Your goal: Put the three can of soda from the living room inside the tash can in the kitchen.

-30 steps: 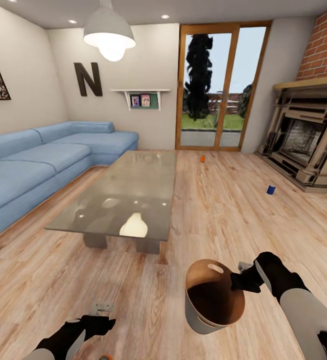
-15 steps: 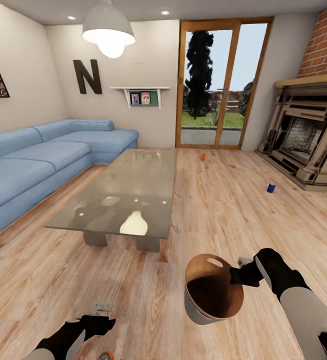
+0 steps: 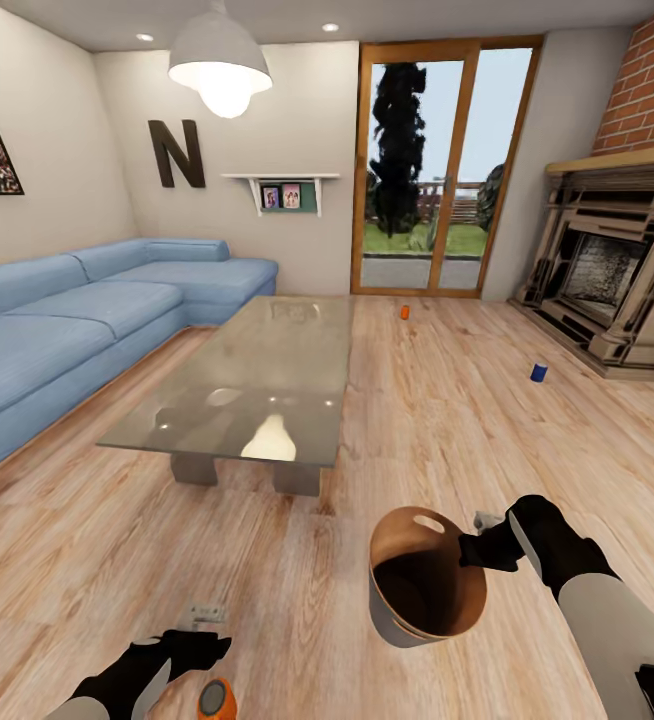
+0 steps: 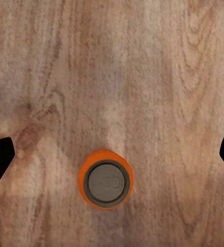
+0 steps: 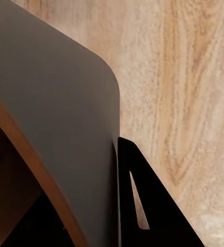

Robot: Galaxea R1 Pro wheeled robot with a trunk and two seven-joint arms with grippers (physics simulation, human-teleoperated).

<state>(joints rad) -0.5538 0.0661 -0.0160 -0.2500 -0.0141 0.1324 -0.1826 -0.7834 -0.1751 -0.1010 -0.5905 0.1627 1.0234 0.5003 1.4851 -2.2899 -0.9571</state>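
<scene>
Fingers of the right gripper [image 3: 479, 545] are clamping the trash can [image 3: 422, 590] rim. The left gripper [image 4: 112, 154], fingers spread, is hovering over an upright orange can [image 4: 106, 178] on the floor [image 3: 447, 420]. Another orange can [image 3: 404, 312] and the blue can [image 3: 538, 372] are standing farther off.

Bright pendant lamp [image 3: 220, 68], glare on glass coffee table [image 3: 267, 440], soft render

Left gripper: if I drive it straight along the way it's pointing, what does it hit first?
Probably the orange soda can standing upright on the wood floor. The left gripper is open and points down, the can slightly off-centre between its fingers. Depth is unclear.
</scene>
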